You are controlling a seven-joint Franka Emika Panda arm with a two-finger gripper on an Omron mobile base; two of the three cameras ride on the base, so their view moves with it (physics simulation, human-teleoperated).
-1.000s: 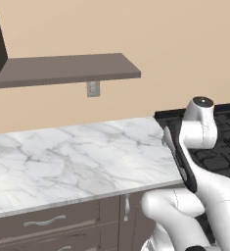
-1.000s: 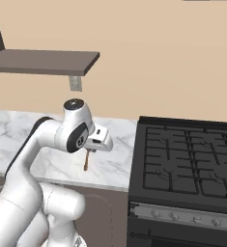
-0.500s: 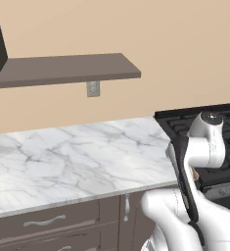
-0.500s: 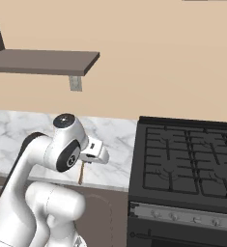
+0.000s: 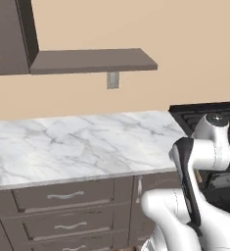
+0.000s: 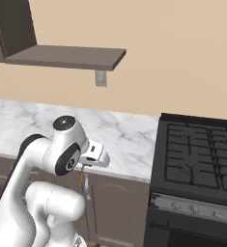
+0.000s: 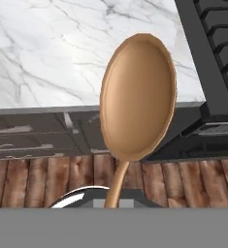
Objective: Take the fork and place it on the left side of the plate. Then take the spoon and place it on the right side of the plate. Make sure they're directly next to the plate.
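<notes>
A beige wall (image 5: 136,29) backs the whole kitchen. Against it runs a long white marble counter (image 5: 72,144) with grey veins, the landmark for everything else here. Below the counter sit dark grey-brown cabinets (image 5: 62,211) with drawers and pale curved handles, and below those, in the hand view, a floor of reddish-brown wooden planks (image 7: 33,179). Butted against the counter's right end is a black stove (image 6: 199,159) with iron grates on top and a row of knobs on its front. Above the counter a dark brown shelf (image 5: 94,60) juts from the wall above a small grey outlet (image 5: 113,80), and a dark upper cabinet (image 5: 9,37) hangs above the counter's left part.

The white robot arm (image 6: 42,169) stands in front of the counter, near its right end, bent at the elbow with its hand out in front of the counter's front edge, at about that edge's height.

The gripper (image 6: 85,167) points down in front of the cabinets, its fingers clamped on the handle of the spoon (image 7: 137,99). The copper-brown spoon hangs from the gripper, off the counter, in the air before the corner where the counter meets the stove. In the hand view its oval bowl stands up large, with the thin handle running down out of sight at the bottom edge.
</notes>
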